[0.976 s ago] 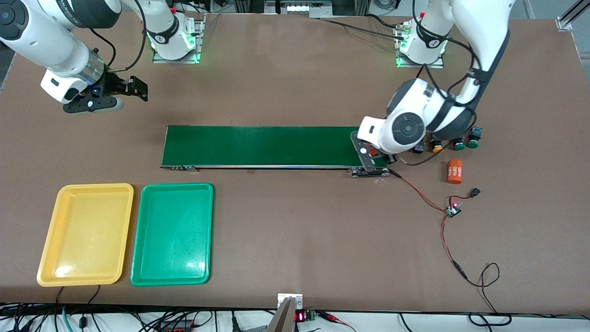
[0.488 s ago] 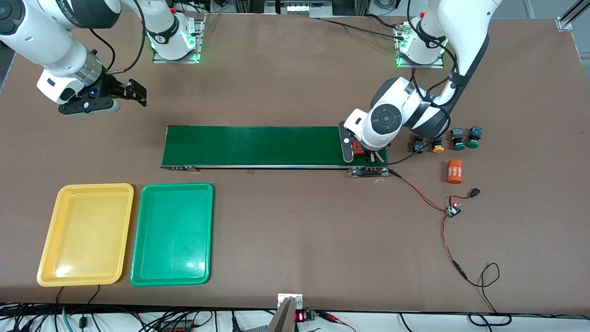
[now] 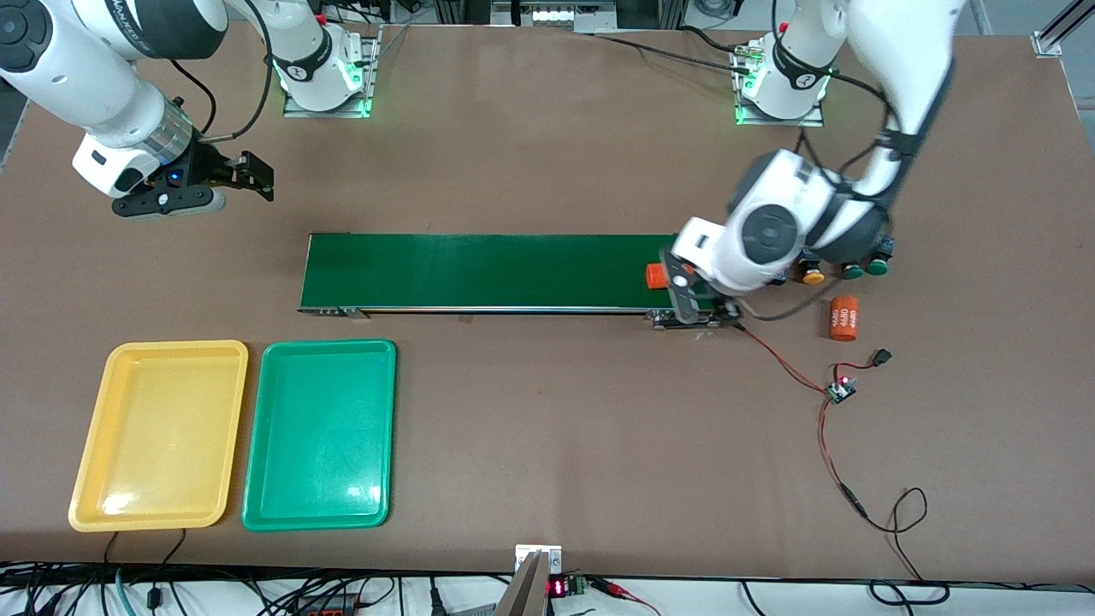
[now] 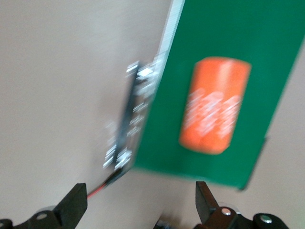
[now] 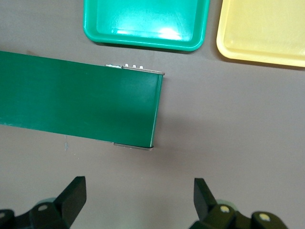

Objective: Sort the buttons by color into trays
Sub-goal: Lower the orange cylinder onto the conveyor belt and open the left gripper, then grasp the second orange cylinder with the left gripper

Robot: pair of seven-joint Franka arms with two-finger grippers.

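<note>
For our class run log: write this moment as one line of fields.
left gripper: open, over belt end | orange cylinder: lying on belt, released | right gripper: open, waiting | yellow tray, green tray: no buttons

Illumination is bright, even and overhead in all three views. Shadows are soft and short; a faint one falls on the table (image 5: 228, 124) just beside the end of the belt (image 5: 76, 105) in the right wrist view. Glare patches appear on the floors of the green tray (image 3: 321, 432) and the yellow tray (image 3: 158, 432), on their sides nearer the front camera. The left wrist view is motion-blurred: the orange cylinder (image 4: 215, 105) on the belt shows smeared print. Front and right wrist views are sharp.
</note>
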